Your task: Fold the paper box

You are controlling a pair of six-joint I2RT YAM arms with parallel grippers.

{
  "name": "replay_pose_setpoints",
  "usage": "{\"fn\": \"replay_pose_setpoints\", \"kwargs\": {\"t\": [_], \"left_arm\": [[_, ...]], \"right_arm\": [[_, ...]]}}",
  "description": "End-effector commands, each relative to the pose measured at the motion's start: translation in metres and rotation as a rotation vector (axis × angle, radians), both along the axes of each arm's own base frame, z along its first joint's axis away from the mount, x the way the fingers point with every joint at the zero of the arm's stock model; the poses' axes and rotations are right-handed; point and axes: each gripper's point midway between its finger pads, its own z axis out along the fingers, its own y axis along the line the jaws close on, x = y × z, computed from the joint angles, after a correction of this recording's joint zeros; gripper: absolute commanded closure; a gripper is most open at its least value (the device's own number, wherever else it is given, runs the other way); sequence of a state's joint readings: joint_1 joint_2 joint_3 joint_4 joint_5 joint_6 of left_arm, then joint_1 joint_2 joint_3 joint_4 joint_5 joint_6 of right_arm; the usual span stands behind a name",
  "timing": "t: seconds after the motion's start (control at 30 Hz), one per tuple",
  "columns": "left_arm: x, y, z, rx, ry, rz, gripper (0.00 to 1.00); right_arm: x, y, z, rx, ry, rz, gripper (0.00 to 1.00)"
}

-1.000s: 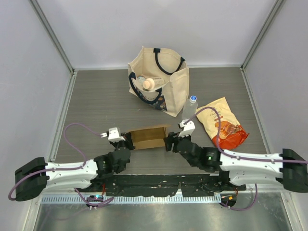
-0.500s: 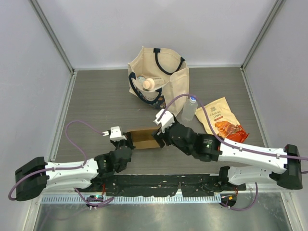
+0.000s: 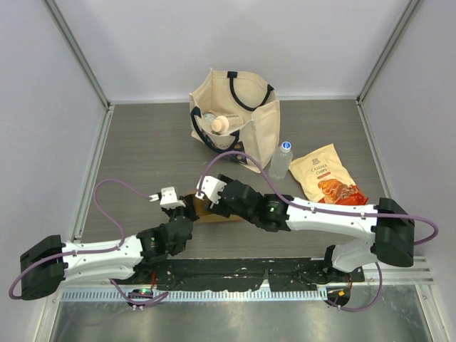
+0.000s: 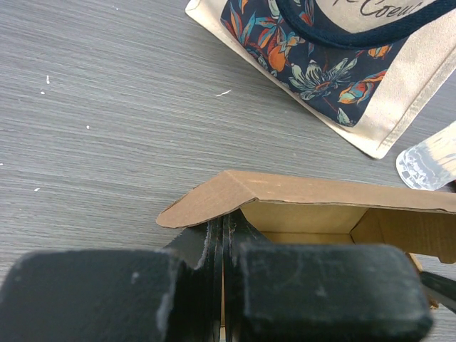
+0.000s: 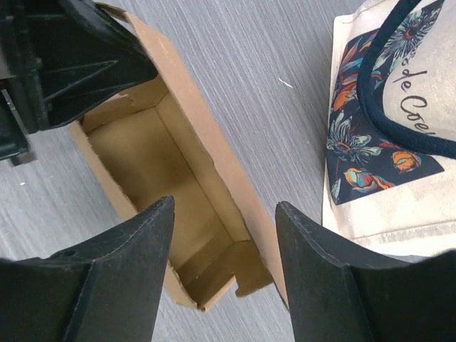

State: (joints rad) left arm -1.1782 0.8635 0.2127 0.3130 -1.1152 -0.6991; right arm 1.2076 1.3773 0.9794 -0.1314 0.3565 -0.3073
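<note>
here, the paper box (image 5: 153,167) is held open-topped above the counter (image 4: 107,107), pinched at one end.
left jaws pressed together on its end wall; right jaws spread wide above its hollow, one long wall showing between them. just beyond the right jaws lies the tote bag (image 5: 399,128), with a clear bottle (image 3: 282,159) beside it.

The top camera looks down from above and behind the arms, far enough to take in the whole table (image 3: 142,135). The left wrist camera sits low and close behind the left gripper (image 4: 222,224), facing along the tabletop toward the bag (image 4: 342,78). The right wrist camera looks steeply down past the right gripper (image 5: 224,206) into the box (image 5: 142,164). All three views share box and bag.
</note>
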Motion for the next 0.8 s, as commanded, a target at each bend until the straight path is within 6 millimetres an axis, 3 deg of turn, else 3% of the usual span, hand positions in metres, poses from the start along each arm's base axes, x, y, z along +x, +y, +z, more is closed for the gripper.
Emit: {"fn": "replay_pose_setpoints", "kwargs": {"t": [0.0,0.03,0.13,0.17,0.2,0.3,0.37,0.43,0.57,0.63,0.73,0.77], "left_arm": [[0.001,0.004,0.001,-0.02,-0.016,0.029,1.0],[0.0,0.003,0.0,-0.02,-0.014,0.024,1.0],[-0.002,0.001,0.0,-0.036,-0.004,0.002,0.97],[-0.003,-0.003,0.003,-0.051,0.002,-0.02,0.91],[-0.006,-0.002,-0.002,-0.041,0.027,-0.034,0.74],[-0.017,-0.01,0.001,-0.054,0.08,-0.137,0.49],[-0.029,-0.005,0.003,-0.084,0.128,-0.177,0.46],[-0.042,-0.013,0.013,-0.16,0.158,-0.271,0.42],[-0.072,-0.01,0.046,-0.31,0.17,-0.427,0.39],[-0.086,-0.007,0.088,-0.432,0.086,-0.529,0.39],[-0.089,0.006,0.127,-0.479,0.002,-0.542,0.42],[-0.085,0.008,0.131,-0.463,0.003,-0.52,0.42]], "right_arm": [[0.019,0.022,0.024,0.074,-0.075,0.008,0.41],[0.019,0.022,0.019,0.065,-0.07,0.007,0.51],[0.015,0.024,0.007,0.06,-0.037,0.013,0.64],[0.012,0.024,0.003,0.063,-0.025,0.02,0.64],[0.007,0.021,-0.003,0.068,-0.002,0.023,0.65],[-0.004,0.024,-0.007,0.1,0.058,0.054,0.64],[-0.011,0.026,-0.011,0.103,0.098,0.073,0.62],[-0.017,0.027,-0.018,0.112,0.14,0.084,0.6],[-0.027,0.024,-0.031,0.13,0.194,0.087,0.55],[-0.037,0.026,-0.036,0.141,0.243,0.119,0.51],[-0.052,0.029,-0.041,0.191,0.334,0.138,0.45],[-0.056,0.031,-0.04,0.227,0.369,0.127,0.43]]}}
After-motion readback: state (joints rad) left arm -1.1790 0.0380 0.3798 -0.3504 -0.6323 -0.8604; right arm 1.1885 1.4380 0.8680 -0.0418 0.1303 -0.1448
